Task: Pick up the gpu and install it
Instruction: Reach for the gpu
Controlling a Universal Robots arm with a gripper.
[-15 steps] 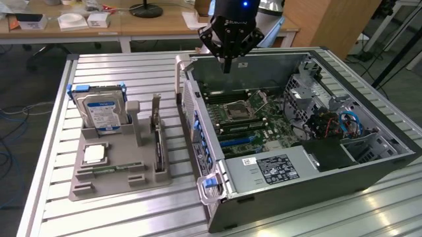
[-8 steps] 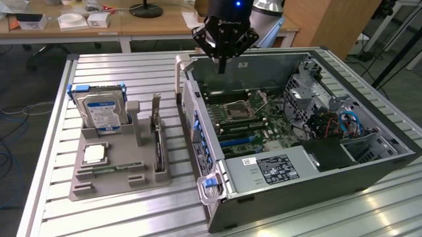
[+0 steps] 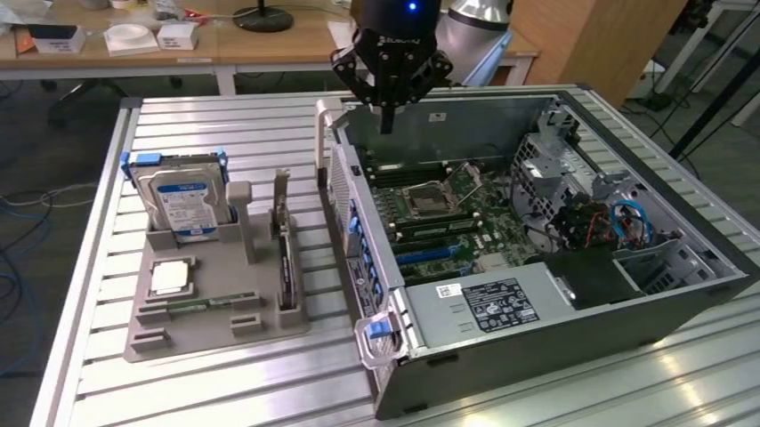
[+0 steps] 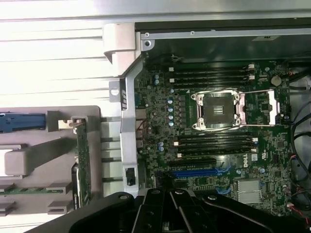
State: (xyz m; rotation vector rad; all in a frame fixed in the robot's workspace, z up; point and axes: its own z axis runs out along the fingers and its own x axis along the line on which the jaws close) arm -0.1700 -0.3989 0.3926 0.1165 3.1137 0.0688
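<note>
Gripper [image 3: 386, 120], fingers closed on nothing, hangs above the inside of the open computer case [image 3: 475, 356], while the gpu [image 3: 283, 240] stands on edge in the grey holder [image 3: 202, 329] beside the case, toward the edge of the table [image 3: 238, 124] on the exterior view's left.

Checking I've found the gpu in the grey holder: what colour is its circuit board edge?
Green; the gpu shows it best in the wrist view.
</note>
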